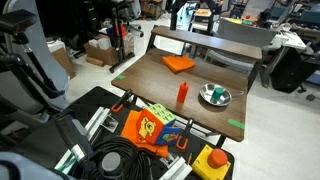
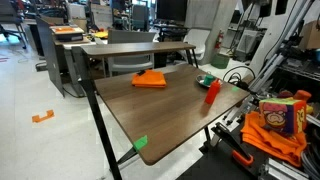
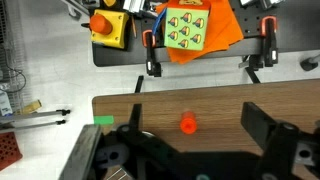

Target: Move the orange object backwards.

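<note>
While the gripper (image 3: 196,138) hangs over the wooden table (image 3: 140,112) with its fingers (image 3: 263,124) spread wide and nothing held, the orange object (image 3: 187,124) shows from above in the wrist view as a small round top in the gap between them, touching neither. In both exterior views the orange object (image 1: 182,94) (image 2: 212,92) stands upright near the table's front edge, just beside the metal bowl (image 1: 214,96) (image 2: 205,79), and the flat orange cloth (image 1: 179,64) (image 2: 150,79) lies well apart from it
</note>
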You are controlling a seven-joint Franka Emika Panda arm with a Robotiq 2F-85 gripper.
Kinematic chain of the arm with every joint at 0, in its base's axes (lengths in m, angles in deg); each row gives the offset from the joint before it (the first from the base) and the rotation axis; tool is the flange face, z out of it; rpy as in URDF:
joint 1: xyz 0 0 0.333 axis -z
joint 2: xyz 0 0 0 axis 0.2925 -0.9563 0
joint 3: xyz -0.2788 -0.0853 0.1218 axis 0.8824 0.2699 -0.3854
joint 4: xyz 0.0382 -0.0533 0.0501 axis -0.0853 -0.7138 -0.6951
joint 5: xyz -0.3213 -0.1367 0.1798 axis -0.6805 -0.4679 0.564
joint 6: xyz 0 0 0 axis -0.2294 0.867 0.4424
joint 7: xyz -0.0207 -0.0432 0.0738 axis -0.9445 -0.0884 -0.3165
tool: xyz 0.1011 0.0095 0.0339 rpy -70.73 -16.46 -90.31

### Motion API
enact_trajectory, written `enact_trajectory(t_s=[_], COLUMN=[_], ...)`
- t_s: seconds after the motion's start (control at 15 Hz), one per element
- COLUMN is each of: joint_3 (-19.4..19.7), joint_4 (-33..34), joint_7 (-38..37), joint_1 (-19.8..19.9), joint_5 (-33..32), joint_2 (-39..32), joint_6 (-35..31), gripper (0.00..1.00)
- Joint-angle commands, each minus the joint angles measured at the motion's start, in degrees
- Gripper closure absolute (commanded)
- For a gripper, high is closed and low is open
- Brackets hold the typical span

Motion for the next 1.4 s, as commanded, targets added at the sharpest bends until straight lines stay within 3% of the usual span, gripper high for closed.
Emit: enact_trajectory(t_s=[0.0,0.73,1.0,1.33], joint_3=[0.82,0.82,0.92,0.93], joint_4=[0.08,0.08,2.66,1.93], joint_7=[-0.12,-0.12,-0.21,-3.42], joint_1=[-0.86,-0.86,-0.92,-0.74], joint_5=[-0.11,-0.11,1.06,-1.81], joint_2=[-0.02,-0.02,-3.0,-5.63], joint_6=[0.11,0.1,-0.55,-7.56], gripper=[0.0,0.0,0.0,0.0])
